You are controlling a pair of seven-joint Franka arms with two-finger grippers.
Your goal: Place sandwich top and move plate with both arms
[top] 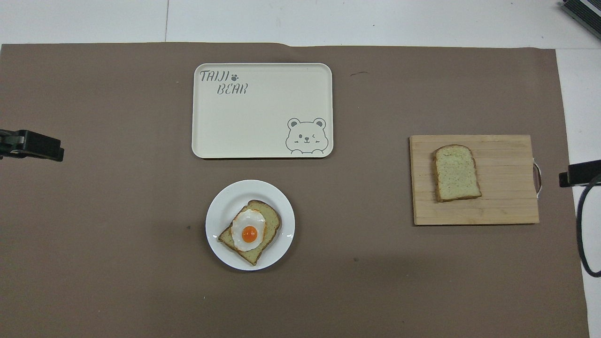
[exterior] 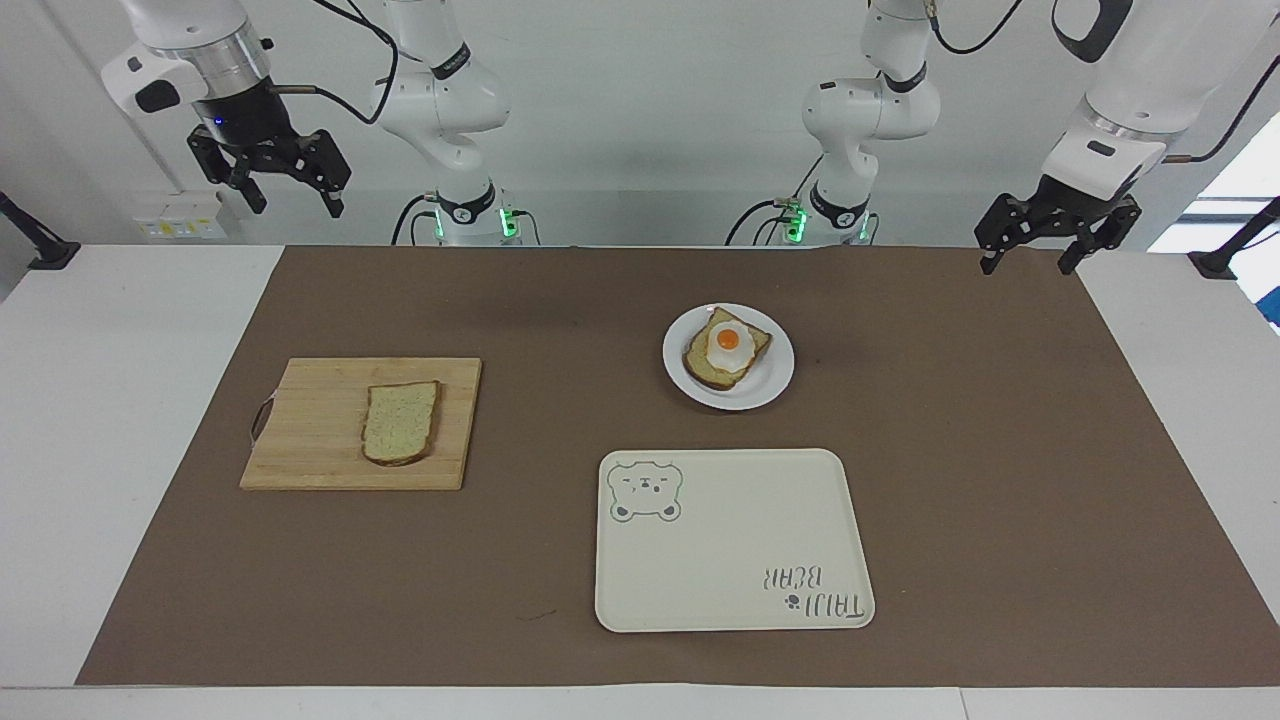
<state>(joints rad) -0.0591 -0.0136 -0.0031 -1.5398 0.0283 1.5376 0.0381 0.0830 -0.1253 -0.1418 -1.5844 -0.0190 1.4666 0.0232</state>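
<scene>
The sandwich top (exterior: 400, 422) (top: 456, 172), a pale speckled slice with a brown crust, lies flat on a wooden cutting board (exterior: 310, 430) toward the right arm's end of the table. The small white plate (exterior: 765, 385) (top: 220, 205) sits near the middle and carries a toast slice with a fried egg (exterior: 727, 345) (top: 250, 231). My right gripper (exterior: 295, 200) (top: 580, 172) hangs open high over its end of the table and holds nothing. My left gripper (exterior: 1028, 262) (top: 30, 145) hangs open and empty over the brown mat's edge at its own end.
A cream rectangular tray with a bear drawing (exterior: 730, 540) (top: 253, 122) lies farther from the robots than the plate. A brown mat (exterior: 1000, 480) covers most of the white table. The cutting board (top: 502, 188) has a metal handle at its outer edge.
</scene>
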